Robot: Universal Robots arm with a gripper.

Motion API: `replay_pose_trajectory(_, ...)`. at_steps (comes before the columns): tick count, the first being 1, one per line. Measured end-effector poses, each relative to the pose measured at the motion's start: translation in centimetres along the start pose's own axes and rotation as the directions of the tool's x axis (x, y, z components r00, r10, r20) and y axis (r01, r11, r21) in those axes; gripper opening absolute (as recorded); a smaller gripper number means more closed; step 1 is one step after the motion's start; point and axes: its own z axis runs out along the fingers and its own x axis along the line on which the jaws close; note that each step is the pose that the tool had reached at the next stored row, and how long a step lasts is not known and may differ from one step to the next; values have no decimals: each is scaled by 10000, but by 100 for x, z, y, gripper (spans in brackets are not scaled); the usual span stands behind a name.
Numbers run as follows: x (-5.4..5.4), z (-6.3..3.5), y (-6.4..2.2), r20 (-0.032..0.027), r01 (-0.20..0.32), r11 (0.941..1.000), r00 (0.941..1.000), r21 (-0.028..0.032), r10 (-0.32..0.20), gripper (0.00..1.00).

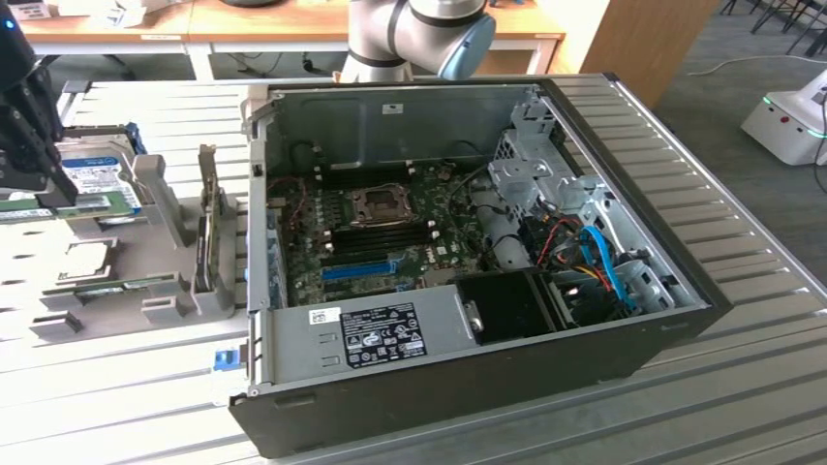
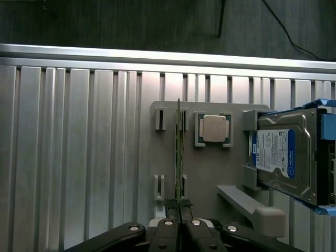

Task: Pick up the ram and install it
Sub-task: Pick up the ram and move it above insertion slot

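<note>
The gripper [image 2: 178, 211] is found clenched on one end of the ram [image 2: 178, 152], which is held on edge and reaches away from the fingertips, in line with the slots of the grey holder plate [image 2: 210, 173] beneath. Whether it is clear of the slots cannot be told. A processor chip [image 2: 214, 128] is noted beside it, a hard drive [image 2: 283, 157] beyond, and the open computer case [image 1: 517, 242] well apart.

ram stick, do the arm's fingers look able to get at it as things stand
Looks like yes: the fingers are shut on one end of the ram, which stands on edge over the grey holder. The hard drive and processor chip sit beside it, clear of the grip.
</note>
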Motion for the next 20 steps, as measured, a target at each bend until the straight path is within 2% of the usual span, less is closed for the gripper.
replay_pose_trajectory(13, -1, -13, -300, 0, 1, 10000, 10000, 1, -1, 12)
replay_pose_trajectory(20, -2, -16, -310, 0, -1, 10000, 10000, 1, 1, 12)
